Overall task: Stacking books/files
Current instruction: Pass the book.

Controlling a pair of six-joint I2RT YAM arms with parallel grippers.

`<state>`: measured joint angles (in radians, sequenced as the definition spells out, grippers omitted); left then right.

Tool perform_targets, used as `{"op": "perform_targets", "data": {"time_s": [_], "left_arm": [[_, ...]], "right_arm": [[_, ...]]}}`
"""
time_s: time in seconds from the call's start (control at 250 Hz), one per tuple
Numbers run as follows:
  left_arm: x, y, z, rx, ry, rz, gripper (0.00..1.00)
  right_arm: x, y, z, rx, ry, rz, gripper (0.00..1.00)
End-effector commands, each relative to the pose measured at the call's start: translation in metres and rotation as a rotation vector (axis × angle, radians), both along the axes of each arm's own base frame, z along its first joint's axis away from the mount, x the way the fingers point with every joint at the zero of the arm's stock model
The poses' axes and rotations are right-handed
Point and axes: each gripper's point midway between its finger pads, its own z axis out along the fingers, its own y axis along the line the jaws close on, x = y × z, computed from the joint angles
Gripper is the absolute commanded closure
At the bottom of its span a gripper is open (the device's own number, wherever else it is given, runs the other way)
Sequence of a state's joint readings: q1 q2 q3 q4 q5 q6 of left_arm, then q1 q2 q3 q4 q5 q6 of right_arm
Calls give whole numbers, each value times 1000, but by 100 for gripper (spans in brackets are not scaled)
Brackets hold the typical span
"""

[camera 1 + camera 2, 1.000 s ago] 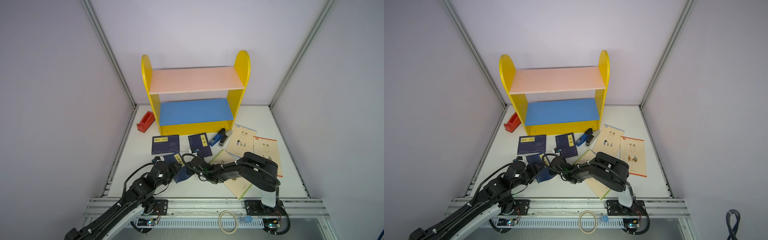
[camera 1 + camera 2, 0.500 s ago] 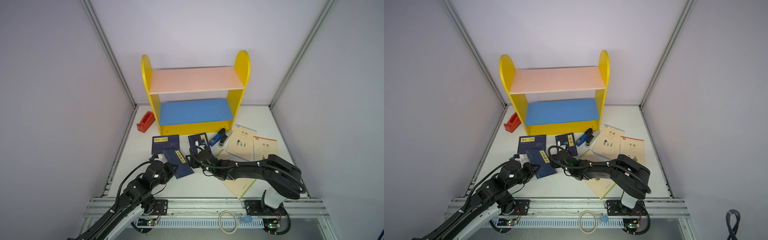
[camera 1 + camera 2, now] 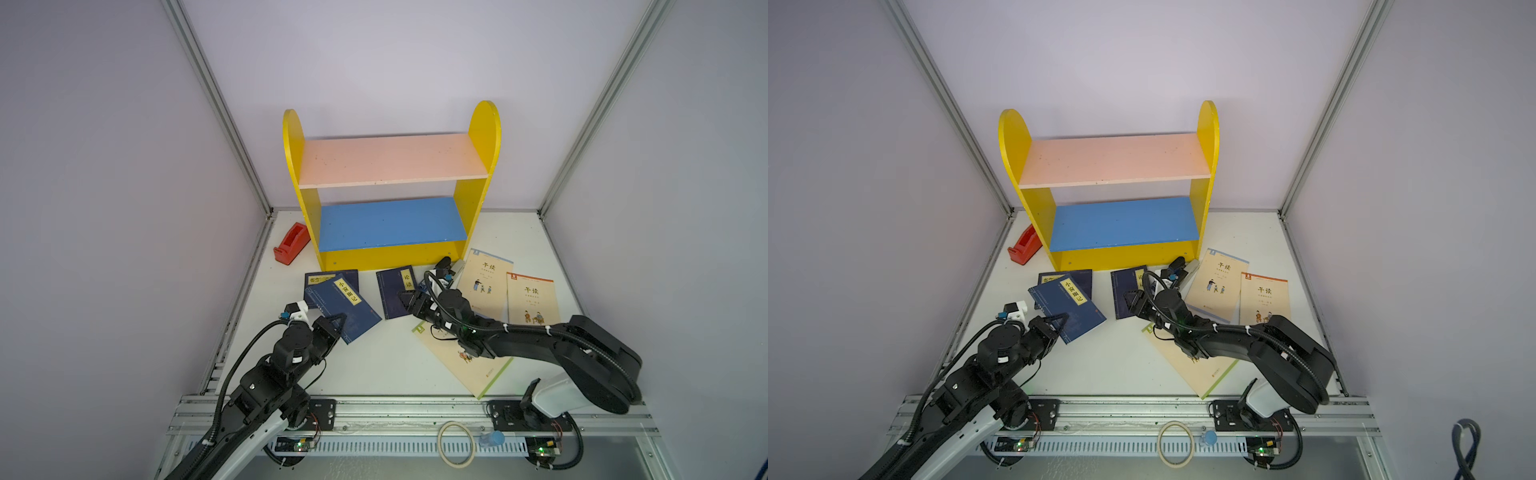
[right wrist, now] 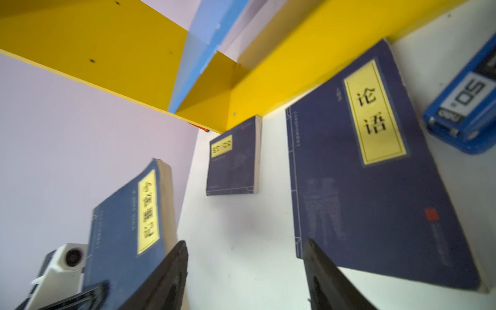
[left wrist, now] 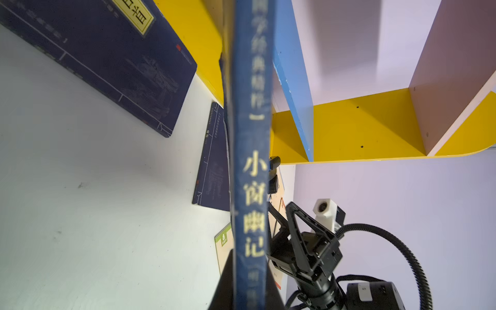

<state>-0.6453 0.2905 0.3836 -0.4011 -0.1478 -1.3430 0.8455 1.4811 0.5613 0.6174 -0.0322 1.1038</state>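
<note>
Behind the empty, gaping right tool [image 3: 409, 302], its arm hides much of one cream cartoon-figure paperback [image 3: 482, 374]. Three cream, three navy yellow-labelled paperbacks [image 3: 392, 293] show; the left tool [image 3: 338, 322] pinches one navy.

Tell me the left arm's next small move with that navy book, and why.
Probably carry the held navy book up and forward to the shelf: the left gripper is shut on its corner, it hangs partly over another navy book, and the right gripper is open.

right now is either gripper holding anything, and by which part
The left gripper clamps the near corner of the dark navy paperback with a yellow label; the open right gripper holds nothing.
</note>
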Motion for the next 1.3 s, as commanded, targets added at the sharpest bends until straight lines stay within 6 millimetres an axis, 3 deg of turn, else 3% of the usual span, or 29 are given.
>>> {"op": "perform_targets", "data": {"time_s": [0.0,0.348,0.464,0.612,1.036,1.296], "left_arm": [[13,-2,32,-69,-83,43,100],[31,-26,58,-116,-167,48,100],[32,-36,63,-148,-200,38,100],[32,-44,67,-167,-219,46,100],[30,-25,74,-211,-262,140,100],[37,-48,77,-253,-256,99,100]], "right_arm": [[-14,10,41,138,-56,73,31],[-37,-35,60,305,-17,-46,27],[-49,-30,68,301,-13,-31,25],[-63,-7,76,314,-8,49,29],[-86,5,77,380,-4,68,35],[-97,30,85,402,10,147,34]]}}
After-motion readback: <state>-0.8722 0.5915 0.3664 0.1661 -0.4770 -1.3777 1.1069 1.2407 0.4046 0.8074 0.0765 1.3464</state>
